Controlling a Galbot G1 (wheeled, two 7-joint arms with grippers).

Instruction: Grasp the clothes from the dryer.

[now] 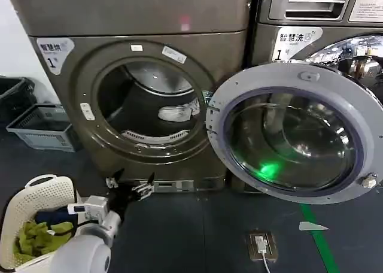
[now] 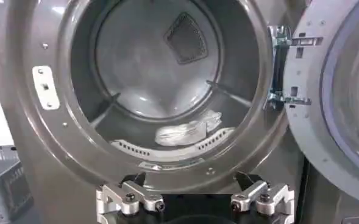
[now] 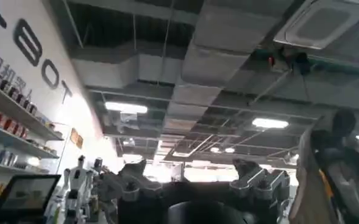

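Nearest to me in the head view is my own rounded left forearm, and beside it a white laundry basket (image 1: 30, 216) holding a yellow-green cloth (image 1: 37, 236). Just ahead of that my left gripper (image 1: 128, 186) hovers well above the dark floor (image 1: 197, 237), in front of the dryer (image 1: 137, 75); its fingers (image 2: 129, 198) stand spread wide apart with nothing between them, pointing at the machine's front panel below the porthole. From the left wrist view I look straight through those parted fingers into the round mouth, where the steel drum (image 2: 149, 67) gleams behind the rim. The clothes (image 1: 178, 111) lie on the drum's floor, towards its front and a little to the right of centre, a small pale bundle resting just behind the lip of the opening, well apart from my fingers. The dryer's round door (image 1: 293, 132) hangs swung fully open on the right, its glass facing me with a green glint in it, and it covers much of the neighbouring machine (image 1: 323, 21) with the control panel. A grey crate (image 1: 42, 126) sits on the floor to the left of the dryer. My right gripper (image 3: 200, 189) is turned up towards a ceiling of ducts and strip lights; its fingers are held apart and empty.
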